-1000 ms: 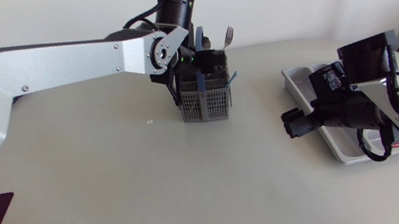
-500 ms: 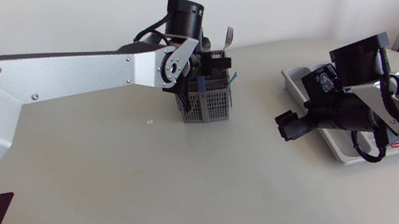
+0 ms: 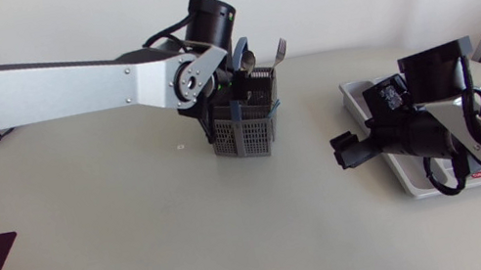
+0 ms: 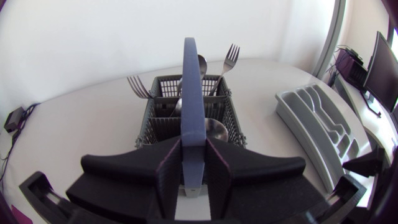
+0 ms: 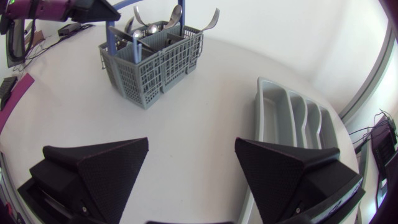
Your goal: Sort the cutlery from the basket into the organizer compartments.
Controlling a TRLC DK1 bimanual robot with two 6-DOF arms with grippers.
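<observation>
A: Entry one, basket?
B: Basket [image 3: 245,132], grey mesh, on the table [image 3: 139,232]; blue handle [image 4: 191,93] arches over its middle; whether it sits flat, cannot tell.
A: Contents?
B: Forks [image 4: 138,87] and spoons [image 4: 214,129] in the basket, tines and bowls up; one fork [image 3: 278,49] leans out at its far right corner.
A: Left gripper?
B: Left gripper [image 4: 193,160], over the basket; fingers [image 4: 166,177] clamped on the handle from both sides.
A: Organizer?
B: Organizer [image 5: 292,118], grey, long compartments; right of the basket, well apart; no cutlery visible in it.
A: Right gripper?
B: Right gripper [image 5: 193,162], between basket and organizer, nearer the organizer; fingers spread wide, nothing between them; it points toward the basket.
</observation>
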